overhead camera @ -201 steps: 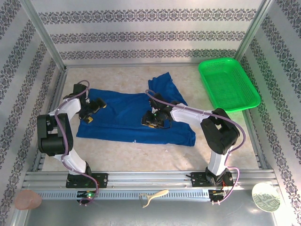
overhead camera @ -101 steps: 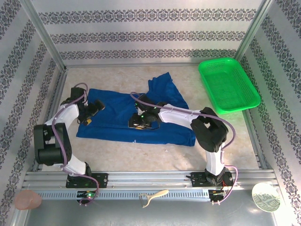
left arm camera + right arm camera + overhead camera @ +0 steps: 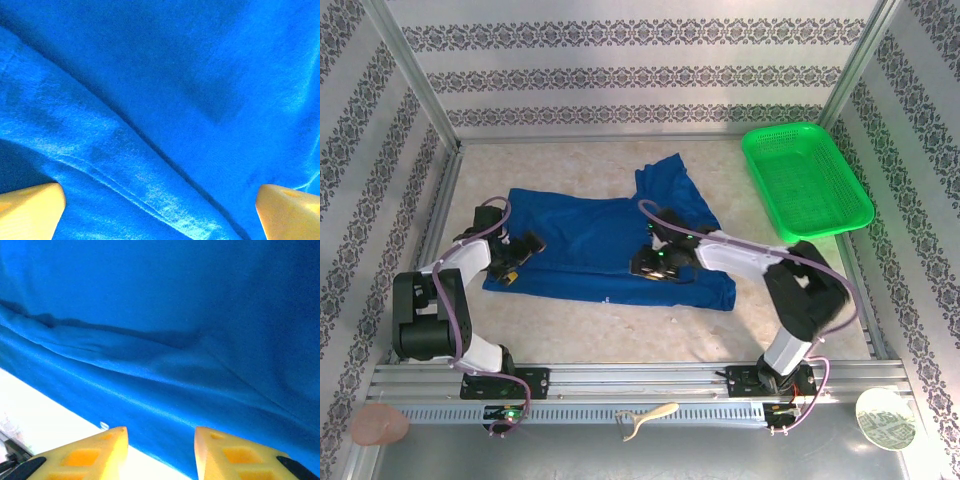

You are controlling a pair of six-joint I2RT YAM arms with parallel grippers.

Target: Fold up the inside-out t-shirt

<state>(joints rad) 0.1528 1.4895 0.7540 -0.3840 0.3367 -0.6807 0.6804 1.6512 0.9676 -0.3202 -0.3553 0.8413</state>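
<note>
The royal-blue t-shirt lies spread flat across the middle of the table, with one sleeve or flap sticking out toward the back. My left gripper rests low over the shirt's left end. In the left wrist view its yellow fingertips stand far apart over a creased blue fold, so the left gripper is open. My right gripper hovers over the shirt's near hem, right of centre. In the right wrist view the right gripper is open, with the hem edge and bare table beneath the gap.
A green mesh basket stands at the back right, apart from the shirt. Patterned walls close in three sides. A metal rail runs along the near edge, and a pale tool and a white disc lie in front of it.
My right gripper swung left across the shirt and came back right, toward the near hem. My left gripper slid toward the near edge along the shirt's left end.
</note>
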